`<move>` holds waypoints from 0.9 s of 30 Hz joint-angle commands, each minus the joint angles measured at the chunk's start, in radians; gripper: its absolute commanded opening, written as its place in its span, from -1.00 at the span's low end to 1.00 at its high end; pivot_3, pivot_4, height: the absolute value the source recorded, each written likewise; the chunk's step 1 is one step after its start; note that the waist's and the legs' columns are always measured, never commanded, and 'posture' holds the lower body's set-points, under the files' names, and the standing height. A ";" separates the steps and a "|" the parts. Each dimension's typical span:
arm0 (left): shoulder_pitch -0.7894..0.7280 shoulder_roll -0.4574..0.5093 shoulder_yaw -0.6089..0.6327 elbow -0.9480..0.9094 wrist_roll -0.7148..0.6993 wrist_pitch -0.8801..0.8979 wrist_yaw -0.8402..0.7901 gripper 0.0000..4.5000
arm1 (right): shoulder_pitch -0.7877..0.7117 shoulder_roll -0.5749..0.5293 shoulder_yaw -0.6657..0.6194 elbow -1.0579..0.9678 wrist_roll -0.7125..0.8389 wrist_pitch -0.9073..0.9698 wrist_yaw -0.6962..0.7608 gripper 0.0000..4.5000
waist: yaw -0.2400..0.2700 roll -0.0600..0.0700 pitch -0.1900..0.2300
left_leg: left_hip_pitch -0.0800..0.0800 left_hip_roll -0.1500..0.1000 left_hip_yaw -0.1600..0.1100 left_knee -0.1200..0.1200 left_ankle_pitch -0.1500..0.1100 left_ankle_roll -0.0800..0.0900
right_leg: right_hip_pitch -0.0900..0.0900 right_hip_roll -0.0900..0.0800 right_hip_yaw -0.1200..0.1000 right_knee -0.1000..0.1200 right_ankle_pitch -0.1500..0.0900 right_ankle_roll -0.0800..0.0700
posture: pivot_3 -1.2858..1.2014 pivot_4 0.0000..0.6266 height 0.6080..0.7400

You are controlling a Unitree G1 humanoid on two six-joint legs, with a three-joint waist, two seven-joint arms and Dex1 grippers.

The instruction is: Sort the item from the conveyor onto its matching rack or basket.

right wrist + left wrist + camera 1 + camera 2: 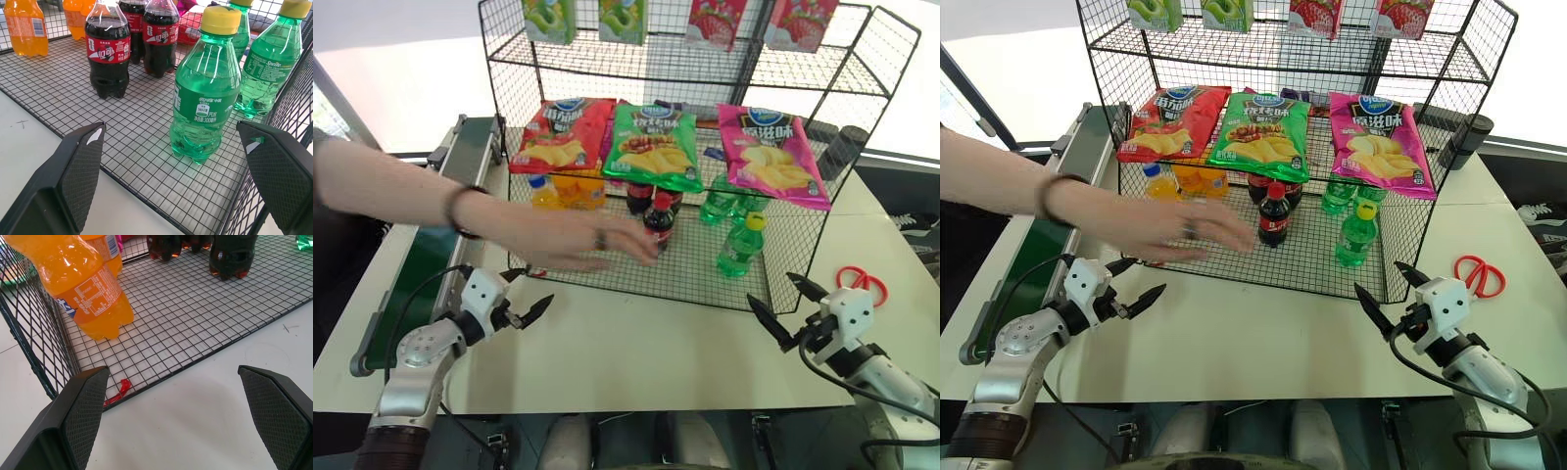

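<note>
One green bottle point(206, 83) before right end effector point(176, 181)

Left gripper point(527, 311) at the counter's front-left edge, jaws spread wide, empty. Right gripper point(787, 308) near the front-right corner, jaws likewise apart, empty.

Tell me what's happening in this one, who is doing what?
A person's hand reaches into the black wire basket near a cola bottle, while the robot handles nothing. Its left gripper and right gripper hang open over the white table in front of the basket. A green soda bottle with a yellow cap already stands upright in the basket, beside cola bottles. The part of the conveyor in view carries nothing.
</note>
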 commanded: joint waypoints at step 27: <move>-0.022 -0.011 0.008 -0.012 0.011 -0.025 0.001 1.00 | -0.021 0.000 -0.001 -0.008 -0.003 -0.023 0.009 0.98 | 0.000 0.000 0.000 | 0.000 0.000 0.000 0.000 0.000 0.000 | 0.000 0.000 0.000 0.000 0.000 0.000 | 0.03 -0.52 1.00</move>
